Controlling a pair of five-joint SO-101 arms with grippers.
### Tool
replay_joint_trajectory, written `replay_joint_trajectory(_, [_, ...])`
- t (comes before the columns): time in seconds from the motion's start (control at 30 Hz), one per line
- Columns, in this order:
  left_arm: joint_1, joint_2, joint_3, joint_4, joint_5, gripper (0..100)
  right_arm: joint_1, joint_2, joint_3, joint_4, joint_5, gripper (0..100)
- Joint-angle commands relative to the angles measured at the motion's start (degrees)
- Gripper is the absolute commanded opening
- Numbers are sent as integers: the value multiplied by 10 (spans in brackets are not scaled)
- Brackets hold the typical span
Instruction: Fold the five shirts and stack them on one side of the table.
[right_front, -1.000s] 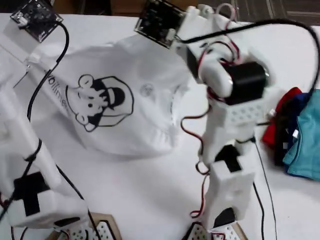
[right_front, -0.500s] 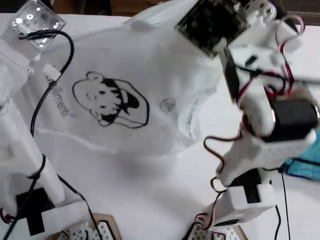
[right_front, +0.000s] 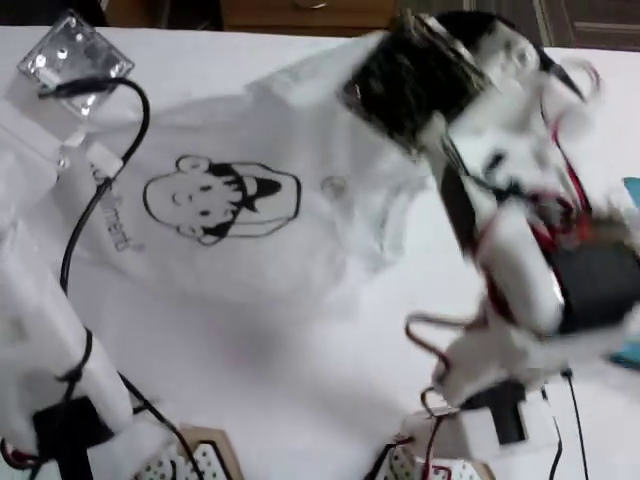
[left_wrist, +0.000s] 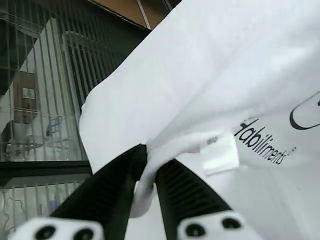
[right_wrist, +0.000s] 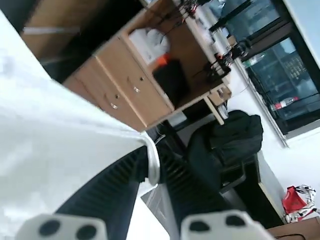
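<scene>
White shirt (right_front: 300, 260) is spread over the table (right_front: 300, 400), cartoon print (right_front: 222, 197) facing up. Left gripper (left_wrist: 149, 155) is clamped tight on the edge by the label (left_wrist: 220, 152) next to the print. Right gripper (right_wrist: 152, 157) is pinched shut on the edge across the print. Fabric's prob light & floppy imo, so hold edges/corners, not the middle.

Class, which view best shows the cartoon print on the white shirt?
The high view: the whole cartoon print shows on the white shirt. The left wrist view catches one curved edge; the right wrist view, plain cloth.
</scene>
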Motion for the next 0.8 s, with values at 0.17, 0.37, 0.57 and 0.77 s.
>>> replay_joint_trajectory(0.17, [-11, -130, -1, 10, 4, 20, 29, -96, -13, 21, -10, 19])
replay_joint_trajectory(0.37, [-11, -169, 9, 10, 3, 20, 29, -106, -11, 21, -12, 19])
replay_joint_trajectory(0.57, [3, -123, 117, -57, 2, 20, 33, -65, 51, -7, -11, 19])
replay_joint_trajectory(0.77, [2, -100, 137, -79, 3, 20, 44, -41, 55, -39, -14, 19])
